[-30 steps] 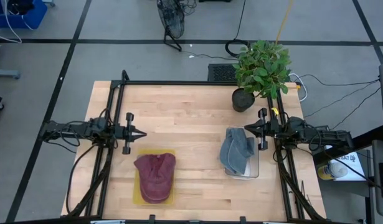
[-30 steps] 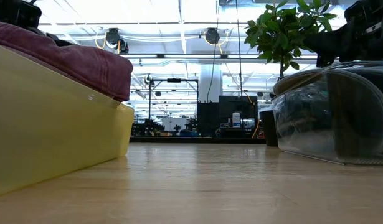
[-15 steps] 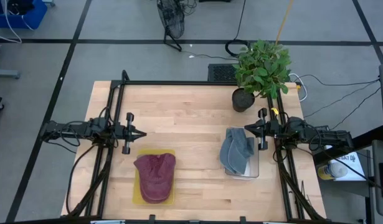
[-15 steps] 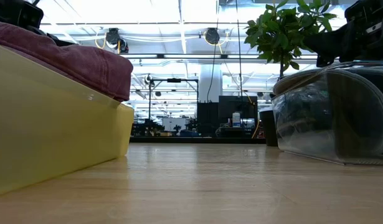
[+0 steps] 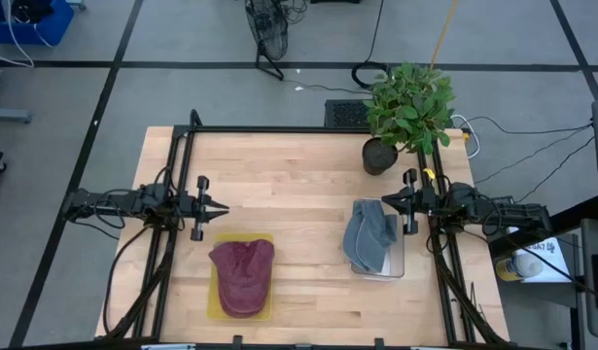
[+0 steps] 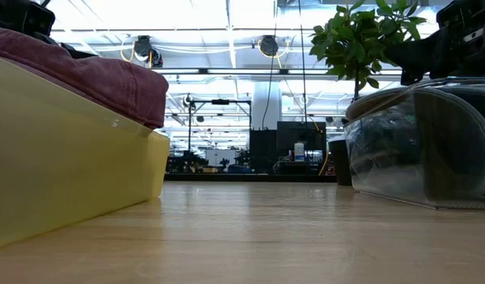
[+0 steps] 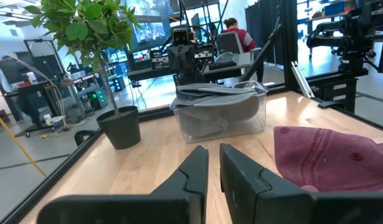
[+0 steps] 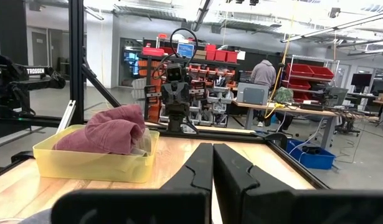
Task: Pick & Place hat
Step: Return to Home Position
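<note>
The red cap (image 5: 242,275) lies heaped in the yellow bin (image 5: 217,309) on the pale wooden worktop (image 5: 289,185). The left arm (image 5: 133,202) and right arm (image 5: 474,207) hover at opposite edges, the left with its jaws slightly open, the right with its jaws pressed together. A potted plant (image 5: 407,107) stands at the far corner, and a brightly lit workshop lies beyond.

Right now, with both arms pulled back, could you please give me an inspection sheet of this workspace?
Surface: wooden table, no damage seen.
Job's things: red cap lying in the yellow bin; grey cap in the clear bin.
Clutter: potted plant at the far right corner.
Grippers: left gripper slightly open, empty, just beyond the yellow bin; right gripper shut, empty, by the clear bin's far edge.
Cables: black cables on the floor past the plant.
Surroundings: floor fan behind the table; a person at a desk.
</note>
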`<state>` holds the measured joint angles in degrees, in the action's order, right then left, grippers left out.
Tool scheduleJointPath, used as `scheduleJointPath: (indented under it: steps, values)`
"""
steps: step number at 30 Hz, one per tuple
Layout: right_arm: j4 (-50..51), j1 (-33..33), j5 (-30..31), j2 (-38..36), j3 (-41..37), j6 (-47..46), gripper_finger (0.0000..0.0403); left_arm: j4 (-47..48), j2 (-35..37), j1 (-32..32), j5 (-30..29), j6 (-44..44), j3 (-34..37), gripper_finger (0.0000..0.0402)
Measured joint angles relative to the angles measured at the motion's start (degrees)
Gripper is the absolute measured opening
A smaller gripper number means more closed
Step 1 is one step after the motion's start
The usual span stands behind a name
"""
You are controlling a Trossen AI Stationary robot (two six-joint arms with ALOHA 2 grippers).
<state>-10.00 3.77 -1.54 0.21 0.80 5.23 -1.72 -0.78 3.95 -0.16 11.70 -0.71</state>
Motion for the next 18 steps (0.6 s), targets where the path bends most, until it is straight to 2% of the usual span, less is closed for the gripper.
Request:
scheduleJointPath:
  steps: [18]
  values:
    - [0.0,0.0,0.0,0.0,0.0,0.0,0.0,0.0,0.0,0.0,0.0,0.0,0.0,0.0035]
